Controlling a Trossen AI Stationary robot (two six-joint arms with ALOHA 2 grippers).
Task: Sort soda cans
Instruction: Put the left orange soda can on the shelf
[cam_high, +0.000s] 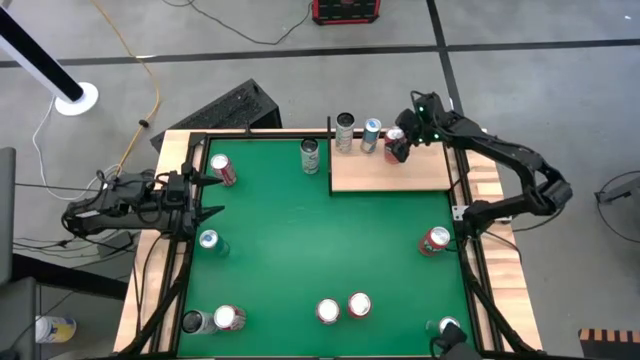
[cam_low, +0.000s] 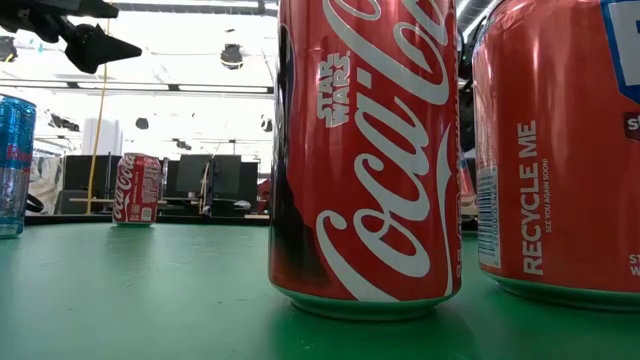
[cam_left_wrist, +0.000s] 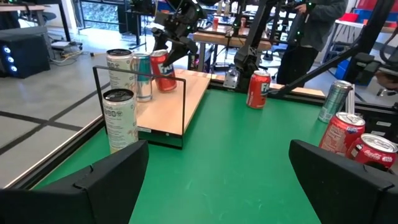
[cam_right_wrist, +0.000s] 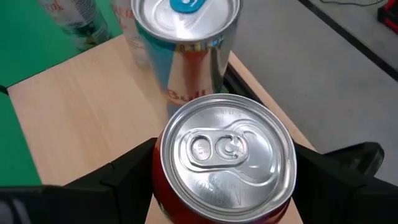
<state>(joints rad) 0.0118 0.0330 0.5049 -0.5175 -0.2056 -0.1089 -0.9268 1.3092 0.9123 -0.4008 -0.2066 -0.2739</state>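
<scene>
- We see a red can (cam_right_wrist: 227, 162), silver top with pull tab, upright on the wooden board (cam_high: 400, 172) at the table's far right corner, between the right gripper (cam_high: 398, 141) fingers; jaws grasping it.
- Just beside it: a silver-blue can (cam_high: 371, 134), then a pale can (cam_high: 345, 131), both on the board's far edge.
- More red, teal and grey cans stand scattered on the green mat (cam_high: 320, 240).
- Left gripper (cam_high: 205, 196) at the left edge, jaws released, holding nothing.

Overhead camera looks straight down; low camera sits mat-level against a red can (cam_low: 365, 160), both sharing the green mat (cam_high: 320, 240).
</scene>
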